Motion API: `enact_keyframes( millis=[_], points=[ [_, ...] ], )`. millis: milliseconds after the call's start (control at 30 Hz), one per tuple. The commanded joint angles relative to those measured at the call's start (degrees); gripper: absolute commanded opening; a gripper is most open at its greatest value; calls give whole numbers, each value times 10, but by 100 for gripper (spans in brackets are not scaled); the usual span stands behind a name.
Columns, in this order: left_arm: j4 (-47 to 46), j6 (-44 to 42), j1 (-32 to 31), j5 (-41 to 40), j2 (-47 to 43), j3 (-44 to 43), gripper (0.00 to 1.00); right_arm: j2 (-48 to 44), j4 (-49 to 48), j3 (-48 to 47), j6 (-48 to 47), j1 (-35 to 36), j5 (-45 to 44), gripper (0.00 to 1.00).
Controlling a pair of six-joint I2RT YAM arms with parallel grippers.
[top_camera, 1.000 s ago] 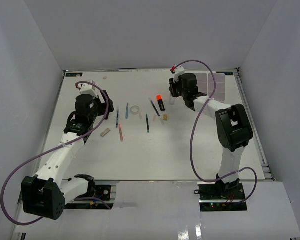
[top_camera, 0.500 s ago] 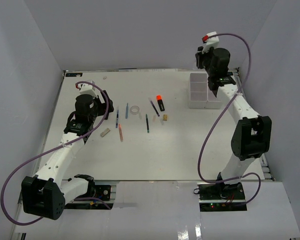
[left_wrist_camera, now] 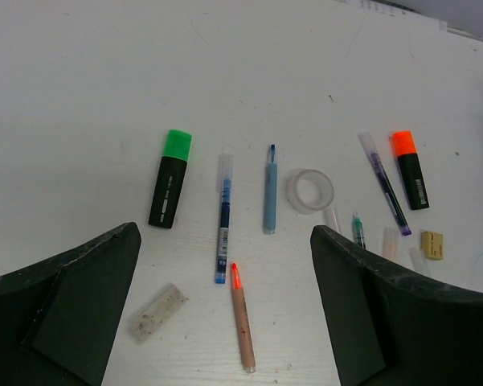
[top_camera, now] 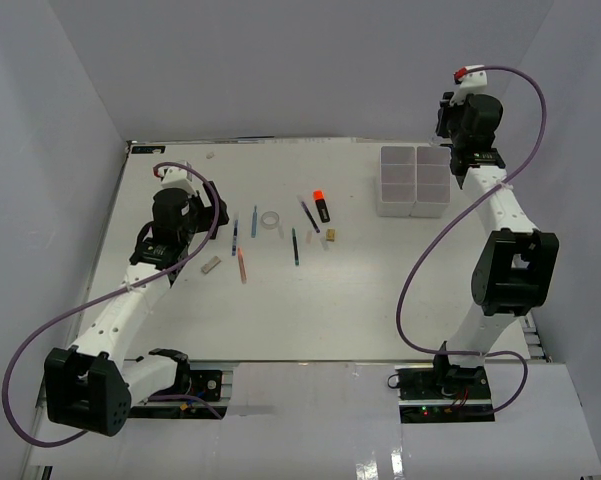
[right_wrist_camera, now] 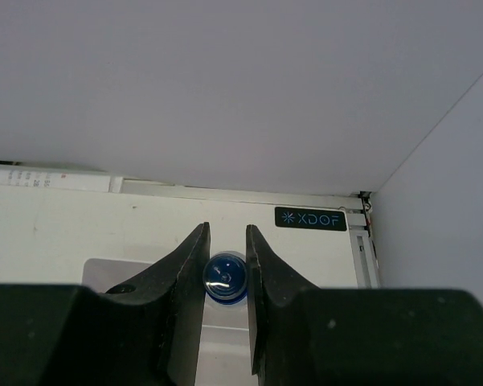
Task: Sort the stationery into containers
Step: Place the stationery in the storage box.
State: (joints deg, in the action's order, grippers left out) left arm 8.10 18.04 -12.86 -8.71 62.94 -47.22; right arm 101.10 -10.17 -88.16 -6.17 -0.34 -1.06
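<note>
Right gripper (right_wrist_camera: 226,269) clamped on the blue-capped bottle (right_wrist_camera: 226,279), raised above the far end of the 2 containers (top_camera: 413,212), not released yet. Left gripper (left_wrist_camera: 223,241) jaws wide apart, holding nothing, hovering over the loose items. Unsorted on the table (top_camera: 380,290): green marker (left_wrist_camera: 170,178), orange marker (left_wrist_camera: 408,169), tape ring (left_wrist_camera: 310,190), pens (left_wrist_camera: 269,193), pink stick (left_wrist_camera: 242,326), grey block (left_wrist_camera: 154,312), tan block (left_wrist_camera: 431,244). Early stage: 1 item in transit, nothing visible in the compartments from above.

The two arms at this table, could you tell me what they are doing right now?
The right gripper is shut on the blue-capped bottle, raised near the white organiser boxes at the far right. The left gripper hangs open over the loose stationery, touching nothing. The green-capped marker, tape ring and pens lie unsorted on the table.
</note>
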Motion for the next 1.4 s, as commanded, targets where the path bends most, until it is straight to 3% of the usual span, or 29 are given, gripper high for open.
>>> enact_keyframes(
  millis=[0, 800, 1000, 1367],
  points=[
    [-6, -4, -1, 0, 3, 5, 98, 6, -29, 4, 4, -12, 2, 8],
    [-4, -6, -1, -5, 9, 2, 98, 107, -88, 49, 18, -19, 33, 11],
    [-5, -6, -2, -3, 8, 3, 98, 110, -107, 75, 21, -19, 33, 20],
    [-6, -3, -1, 3, 3, 3, 98, 72, -85, 88, 10, -19, 37, 50]
  ],
)
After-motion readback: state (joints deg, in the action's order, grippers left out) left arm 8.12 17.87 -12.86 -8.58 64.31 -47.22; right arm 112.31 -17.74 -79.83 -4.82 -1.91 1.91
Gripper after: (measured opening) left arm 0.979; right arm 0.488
